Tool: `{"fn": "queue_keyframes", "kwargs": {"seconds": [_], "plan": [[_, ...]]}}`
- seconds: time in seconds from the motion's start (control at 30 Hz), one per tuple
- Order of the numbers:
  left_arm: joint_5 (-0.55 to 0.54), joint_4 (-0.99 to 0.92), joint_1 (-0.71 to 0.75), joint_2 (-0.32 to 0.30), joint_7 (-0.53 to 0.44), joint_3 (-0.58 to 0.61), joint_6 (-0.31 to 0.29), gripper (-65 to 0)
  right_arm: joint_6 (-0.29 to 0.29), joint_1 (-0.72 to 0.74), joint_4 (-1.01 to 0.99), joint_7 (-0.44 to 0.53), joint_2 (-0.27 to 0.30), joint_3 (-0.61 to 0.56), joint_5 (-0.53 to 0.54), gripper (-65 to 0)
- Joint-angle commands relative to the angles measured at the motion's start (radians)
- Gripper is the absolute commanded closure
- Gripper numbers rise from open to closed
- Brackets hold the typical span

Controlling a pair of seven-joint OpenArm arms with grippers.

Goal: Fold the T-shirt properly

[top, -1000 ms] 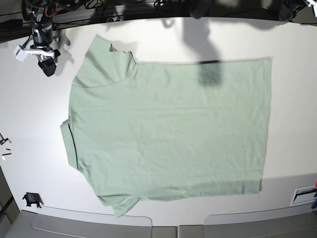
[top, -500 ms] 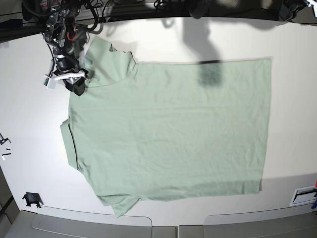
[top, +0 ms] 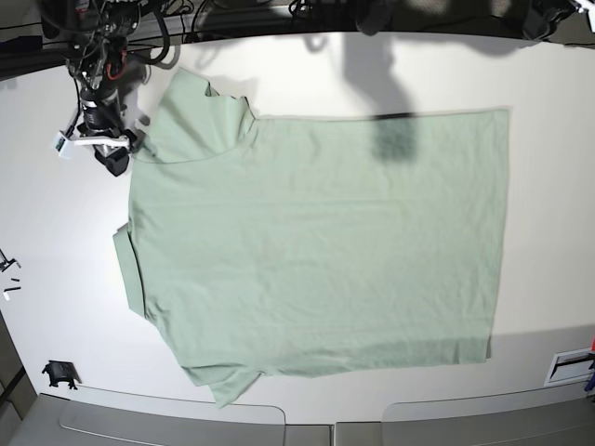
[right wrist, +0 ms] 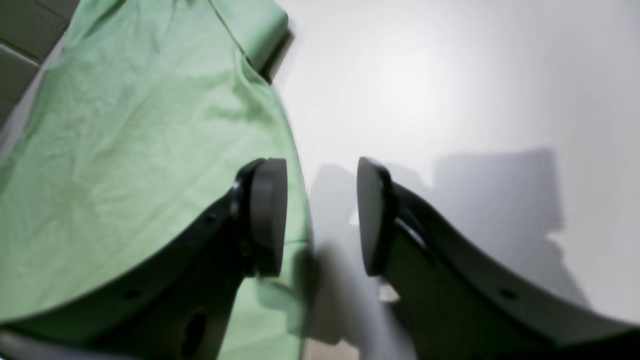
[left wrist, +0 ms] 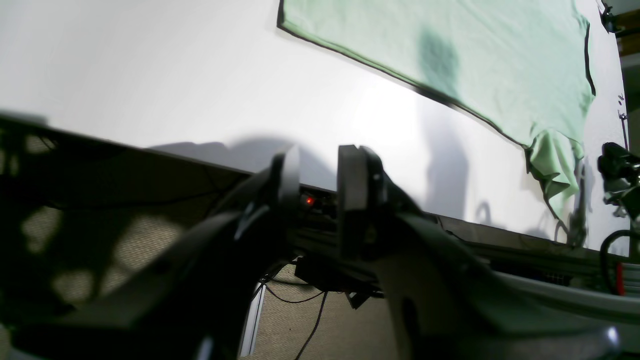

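We see the T-shirt spread flat on the white table, taking up most of its middle. Its straight hem runs along the shirt's right side in the base view, and its collar end points to the left. One sleeve lies out at the shirt's upper left corner, and the other sleeve shows at the lower left, partly tucked under the body. A dark shadow patch falls on the cloth near the shirt's upper edge.

Our right gripper stands just beside the shirt's upper left sleeve, at the cloth's edge. In the right wrist view its jaws stand apart with a clear gap, nothing between them; the left finger is over the shirt's edge and the other finger is over bare table. We cannot tell whether the fingers touch the cloth.

Our left gripper shows partly at the top right corner of the base view. In the left wrist view it hangs off the table's edge, well apart from the shirt, its jaws only narrowly parted and empty. Cables and floor lie below it.
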Motion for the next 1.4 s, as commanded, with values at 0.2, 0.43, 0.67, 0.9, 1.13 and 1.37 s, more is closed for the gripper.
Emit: {"fn": "queue_keyframes", "kwargs": {"seconds": [0.2,0.43,0.67,0.9,1.13,1.37], "plan": [[-0.017,0.013,0.016,-0.008,-0.016,-0.011,-0.013,-12.2,0.024,0.035,-0.101,-0.003,0.012,0.004,0.067,-21.9],[-0.017,0.013,0.017,-0.008,-0.016,-0.011,-0.013,-12.2,0.067,0.035,-0.107,-0.029,0.012,-0.011,0.088,-21.9],[-0.017,0.013,0.017,-0.008,-0.016,-0.011,-0.013,-12.2,0.067,0.035,-0.107,-0.03,0.012,-0.023,0.088,-21.9],[-0.018,0.013,0.016,-0.008,-0.016,-0.011,-0.013,-12.2,0.068,0.034,-0.107,-0.038,0.012,-0.023,0.088,-21.9],[-0.018,0.013,0.016,-0.008,-0.016,-0.011,-0.013,-12.2,0.114,0.034,-0.107,-0.08,0.012,-0.023,0.088,-21.9],[-0.017,0.013,-0.006,-0.008,-0.016,-0.011,-0.013,-12.2,0.128,0.034,-0.107,-0.09,0.012,-0.023,0.088,-21.8]]}}
